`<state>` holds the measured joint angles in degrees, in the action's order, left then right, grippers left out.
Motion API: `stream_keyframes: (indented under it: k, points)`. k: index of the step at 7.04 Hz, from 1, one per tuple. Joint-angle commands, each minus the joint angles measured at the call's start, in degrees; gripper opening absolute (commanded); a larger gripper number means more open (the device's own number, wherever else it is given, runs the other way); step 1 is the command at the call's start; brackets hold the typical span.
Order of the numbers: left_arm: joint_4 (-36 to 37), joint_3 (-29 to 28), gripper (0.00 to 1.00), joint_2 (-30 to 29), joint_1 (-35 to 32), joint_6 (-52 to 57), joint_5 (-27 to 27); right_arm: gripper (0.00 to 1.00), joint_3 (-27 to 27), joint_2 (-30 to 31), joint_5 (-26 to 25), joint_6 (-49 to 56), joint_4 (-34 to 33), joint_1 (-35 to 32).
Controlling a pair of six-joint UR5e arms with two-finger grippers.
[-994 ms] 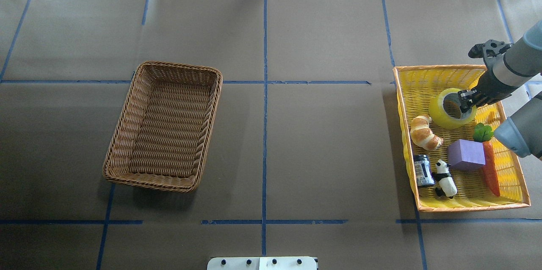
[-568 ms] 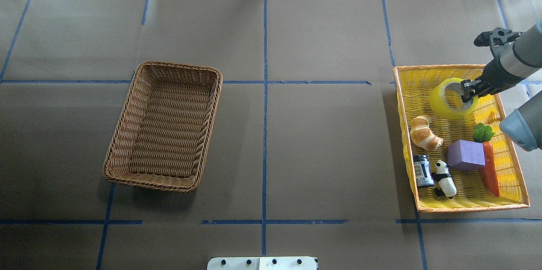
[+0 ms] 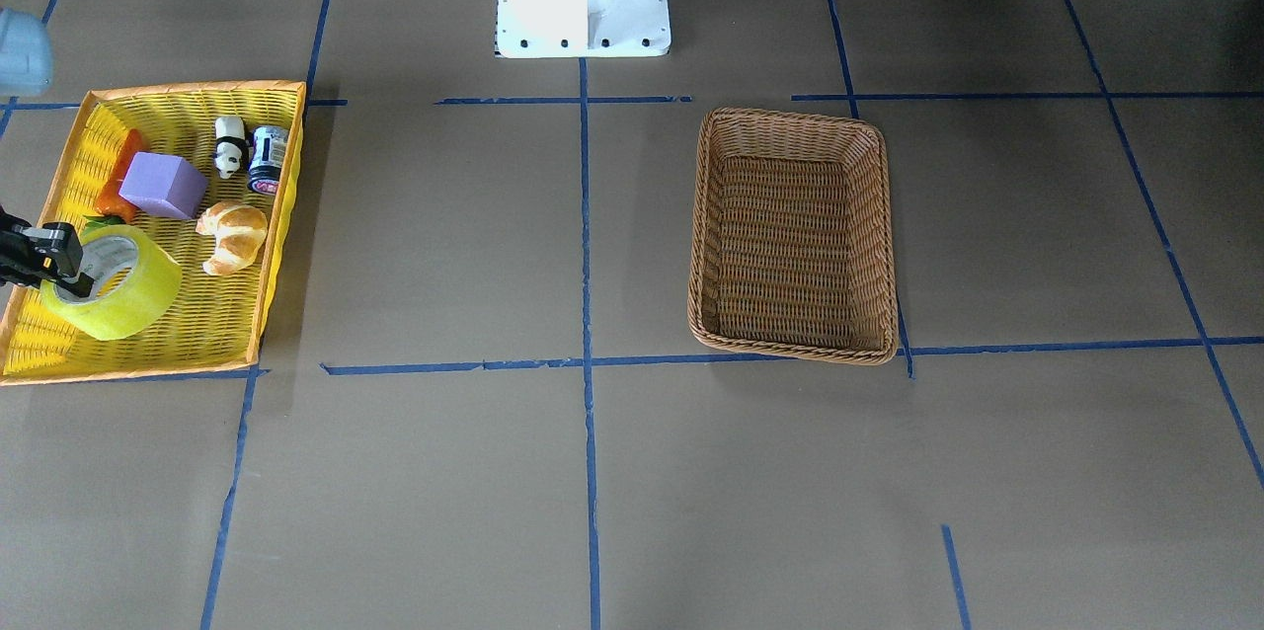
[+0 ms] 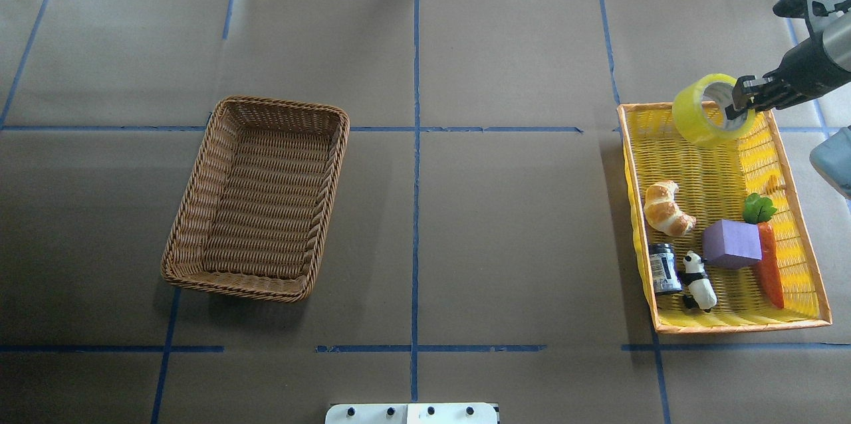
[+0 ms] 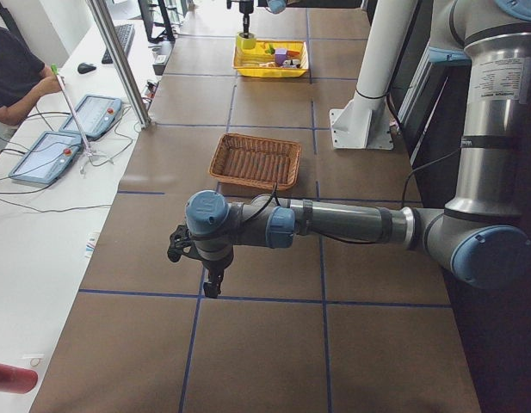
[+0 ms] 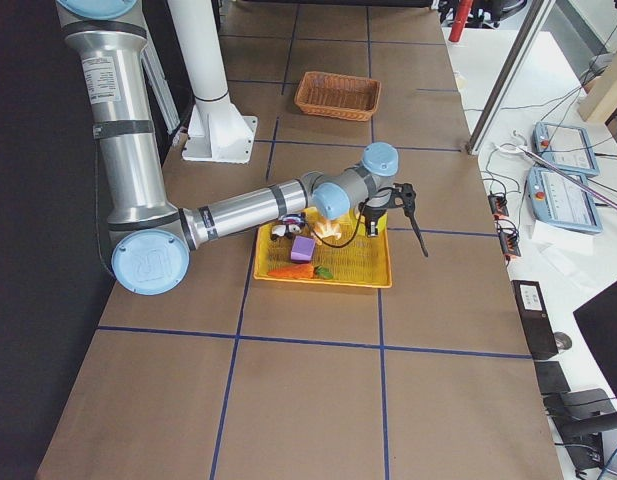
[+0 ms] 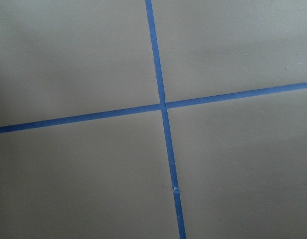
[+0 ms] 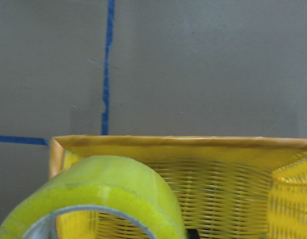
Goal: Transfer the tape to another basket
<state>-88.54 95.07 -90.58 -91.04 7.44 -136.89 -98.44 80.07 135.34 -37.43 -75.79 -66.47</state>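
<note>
Tape (image 4: 691, 126): clamped by one wall in right gripper (image 4: 736, 105), one finger inside the core, hanging above far rim of yellow basket (image 4: 731, 325). Gripped off-centre, so may swing or slip free on the long carry, or clip a rim. Left gripper (image 5: 212, 280): width impossible to tell. Wicker basket (image 4: 282, 107): holds nothing. Yellow basket: croissant (image 4: 667, 209), small can (image 4: 663, 268), panda (image 4: 699, 280), purple block (image 4: 731, 243), carrot (image 4: 770, 264).
</note>
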Motion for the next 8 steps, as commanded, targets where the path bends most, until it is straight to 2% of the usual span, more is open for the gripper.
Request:
stream_keyframes:
  k: [1, 2, 3, 4, 5, 6, 8]
  points:
    - [-0.14, 2.74, 1.00, -0.12, 0.16, -2.93, -5.10, 0.01, -0.87, -3.86, 5.80, -8.58, 0.29, -0.15]
    - [-0.15, 4.84, 1.00, -0.21, 0.95, -8.18, -10.01, 0.01, -1.14, -3.78, 6.77, -13.84, 5.86, -0.07]
    - [-0.15, 8.34, 1.00, -0.21, 2.61, -16.32, -14.32, 0.01, -0.54, -3.61, 6.78, -24.60, 14.36, 1.41]
    - [-0.23, 12.98, 1.00, -0.12, 4.63, -24.58, -15.32, 0.01, -0.44, -3.52, 6.35, -33.49, 20.88, 4.21]
    - [-0.84, 17.03, 1.00, 0.05, 7.43, -31.63, -15.25, 0.01, -0.62, -3.08, 3.47, -38.37, 25.30, 6.94]
    - [-6.94, 17.77, 1.00, 0.40, 9.98, -39.96, -15.07, 0.01, -0.62, -2.64, 1.09, -40.59, 28.21, 9.84]
    - [-30.26, 17.08, 1.00, 1.63, 19.97, -66.97, -9.31, 0.01, -0.88, -2.64, -1.30, -46.30, 32.96, 13.28]
